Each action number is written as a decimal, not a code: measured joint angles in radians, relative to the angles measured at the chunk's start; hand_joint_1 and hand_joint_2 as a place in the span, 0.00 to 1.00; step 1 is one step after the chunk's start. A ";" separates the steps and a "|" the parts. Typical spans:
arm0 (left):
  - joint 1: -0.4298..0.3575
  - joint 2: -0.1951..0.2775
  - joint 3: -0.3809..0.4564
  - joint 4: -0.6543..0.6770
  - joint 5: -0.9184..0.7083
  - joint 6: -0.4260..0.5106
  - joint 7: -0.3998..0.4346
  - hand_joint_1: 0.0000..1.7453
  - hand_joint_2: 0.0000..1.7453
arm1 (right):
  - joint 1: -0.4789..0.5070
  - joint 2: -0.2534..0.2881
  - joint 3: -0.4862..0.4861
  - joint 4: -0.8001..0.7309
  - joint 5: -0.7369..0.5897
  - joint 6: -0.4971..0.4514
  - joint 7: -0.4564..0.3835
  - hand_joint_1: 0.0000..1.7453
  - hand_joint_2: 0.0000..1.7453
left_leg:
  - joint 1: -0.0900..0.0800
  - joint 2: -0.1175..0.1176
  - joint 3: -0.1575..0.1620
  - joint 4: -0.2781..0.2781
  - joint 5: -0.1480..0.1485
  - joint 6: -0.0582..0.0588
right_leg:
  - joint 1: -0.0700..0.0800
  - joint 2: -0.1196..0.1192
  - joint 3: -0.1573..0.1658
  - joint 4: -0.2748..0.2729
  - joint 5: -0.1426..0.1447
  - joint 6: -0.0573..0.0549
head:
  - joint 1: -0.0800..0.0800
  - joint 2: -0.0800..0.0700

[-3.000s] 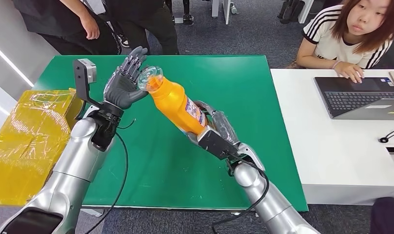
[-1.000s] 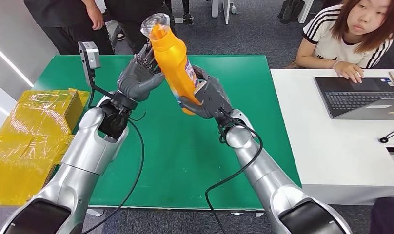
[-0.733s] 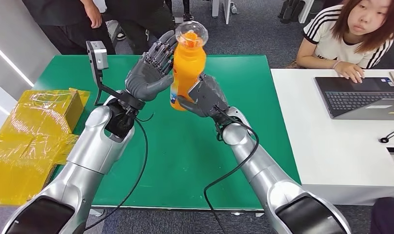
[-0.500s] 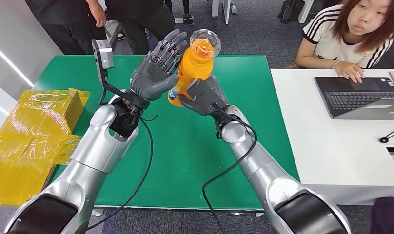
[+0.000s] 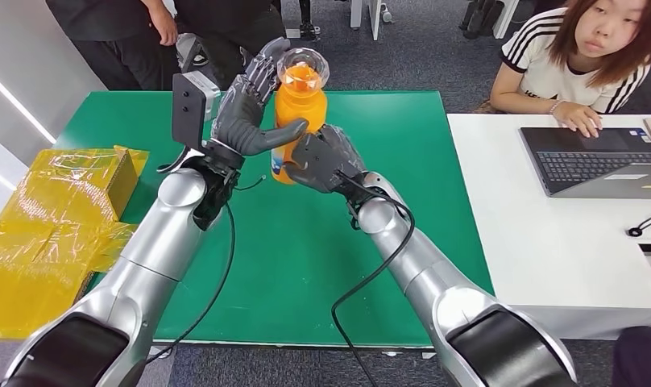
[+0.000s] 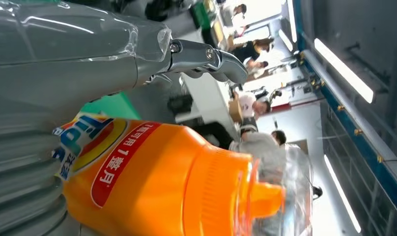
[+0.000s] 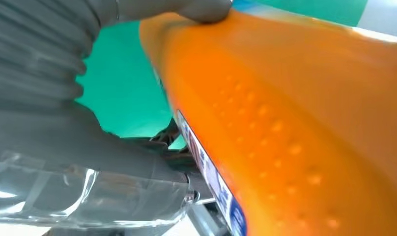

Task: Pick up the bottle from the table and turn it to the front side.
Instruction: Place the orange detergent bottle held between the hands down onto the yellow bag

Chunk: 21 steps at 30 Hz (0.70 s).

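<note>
Both robot hands: right robot hand grips bottle; left robot hand touches.

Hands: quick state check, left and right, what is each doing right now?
Left hand: open, touching the bottle, thumb across its upper body.
Right hand: holding the bottle's lower body.

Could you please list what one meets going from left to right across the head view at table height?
Yellow wrapped box → left robot hand → orange bottle → right robot hand → bare green table → white desk → laptop → black cable.
</note>
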 joint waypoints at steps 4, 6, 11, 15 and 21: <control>0.000 0.004 0.000 0.003 -0.022 0.013 -0.009 0.00 1.00 | -0.003 0.001 0.000 0.011 -0.004 0.002 0.000 1.00 1.00 | 0.000 0.000 0.000 0.000 0.000 0.000 | 0.000 0.000 0.000 0.000 0.000 0.000 | 0.000 0.000; 0.000 0.006 0.000 0.004 -0.023 0.013 -0.009 0.00 1.00 | -0.004 0.002 0.000 0.014 -0.004 0.002 0.000 1.00 1.00 | 0.000 0.000 0.000 0.000 0.000 0.000 | 0.000 0.000 0.000 0.000 0.000 0.000 | 0.000 0.000; 0.000 0.009 0.000 0.004 -0.024 0.013 -0.009 0.00 1.00 | -0.004 0.003 0.000 0.015 -0.004 0.002 0.000 1.00 1.00 | 0.000 0.000 0.000 0.000 0.000 0.000 | 0.000 0.000 0.000 0.000 0.000 0.000 | 0.000 0.000; 0.000 0.013 0.000 0.004 -0.082 0.071 -0.023 0.00 1.00 | -0.004 0.003 0.000 0.016 -0.008 0.028 0.002 1.00 1.00 | 0.000 0.000 0.000 0.000 0.000 0.000 | 0.000 0.000 0.000 0.000 0.000 0.000 | 0.000 0.000; 0.017 0.029 0.003 0.001 -0.081 0.013 0.002 0.00 1.00 | -0.002 0.002 0.003 0.014 -0.012 0.083 0.031 1.00 1.00 | 0.000 0.000 0.000 0.000 0.000 0.000 | 0.000 0.000 0.000 0.000 0.000 0.000 | 0.000 0.000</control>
